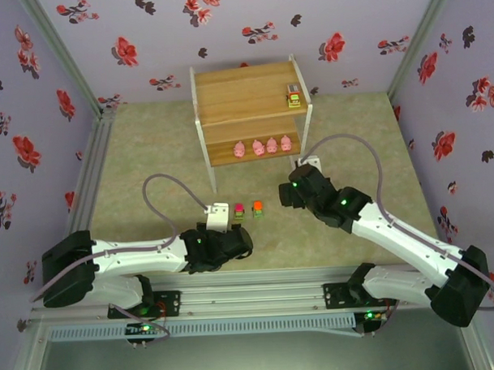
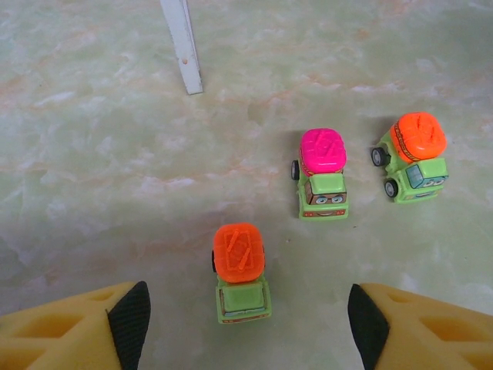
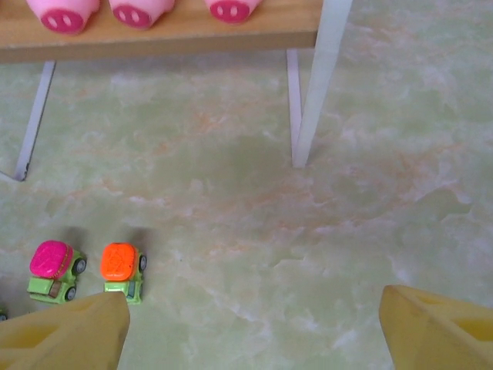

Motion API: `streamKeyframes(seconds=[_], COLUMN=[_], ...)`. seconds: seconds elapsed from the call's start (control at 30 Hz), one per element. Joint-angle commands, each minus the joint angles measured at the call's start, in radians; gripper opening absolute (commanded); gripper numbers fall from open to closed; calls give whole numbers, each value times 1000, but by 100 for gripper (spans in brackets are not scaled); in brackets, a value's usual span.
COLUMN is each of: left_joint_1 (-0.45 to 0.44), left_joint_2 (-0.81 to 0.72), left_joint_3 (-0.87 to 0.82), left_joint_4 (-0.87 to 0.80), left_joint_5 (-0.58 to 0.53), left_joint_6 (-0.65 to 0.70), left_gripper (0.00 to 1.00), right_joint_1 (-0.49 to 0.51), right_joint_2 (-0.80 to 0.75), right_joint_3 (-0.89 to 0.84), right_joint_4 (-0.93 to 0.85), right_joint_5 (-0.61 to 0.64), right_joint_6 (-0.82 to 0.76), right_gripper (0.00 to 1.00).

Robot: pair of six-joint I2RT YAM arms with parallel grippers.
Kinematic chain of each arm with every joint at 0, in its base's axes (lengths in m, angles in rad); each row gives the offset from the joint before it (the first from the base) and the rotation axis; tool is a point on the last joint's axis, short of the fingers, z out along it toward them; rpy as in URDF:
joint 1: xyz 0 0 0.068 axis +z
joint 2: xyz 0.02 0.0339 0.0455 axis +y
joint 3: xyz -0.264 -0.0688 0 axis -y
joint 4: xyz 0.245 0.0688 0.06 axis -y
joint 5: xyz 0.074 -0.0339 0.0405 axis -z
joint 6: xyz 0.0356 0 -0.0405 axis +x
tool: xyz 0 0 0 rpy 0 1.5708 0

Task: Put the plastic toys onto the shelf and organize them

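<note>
Left gripper [image 2: 246, 331]: jaws wide, above and just short of nearest orange truck [image 2: 241, 274], no contact. Right gripper [image 3: 254, 324]: wide, empty. Pink pigs [image 1: 262, 145] on shelf [image 1: 243, 79] lower board. Hazard: if you close off-centre, wheels roll and truck skids toward magenta truck [image 2: 322, 173]. Centre first.

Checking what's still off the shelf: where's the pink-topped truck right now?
The magenta-topped truck stands on the table in front of the shelf, near the middle of the top view, with an orange-topped truck just to its right.
</note>
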Motion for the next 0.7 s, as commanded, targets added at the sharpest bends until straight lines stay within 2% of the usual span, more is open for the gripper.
streamKeyframes(seconds=[0.0, 0.13, 0.47, 0.67], left_joint_1=[9, 17, 40, 65], left_joint_2=[4, 1, 23, 60], left_joint_3=[-19, -28, -20, 1], left_joint_4=[-28, -28, -31, -50], left_joint_5=[-45, -45, -46, -45], left_joint_6=[-28, -29, -32, -55], left_gripper=[78, 83, 81, 81], right_joint_1=[12, 20, 36, 35], right_joint_2=[-16, -17, 0, 1], right_joint_3=[-36, -78, -163, -204], right_joint_4=[44, 75, 136, 164], right_joint_5=[5, 7, 22, 23], right_joint_6=[26, 20, 11, 17], right_gripper=[87, 91, 99, 99])
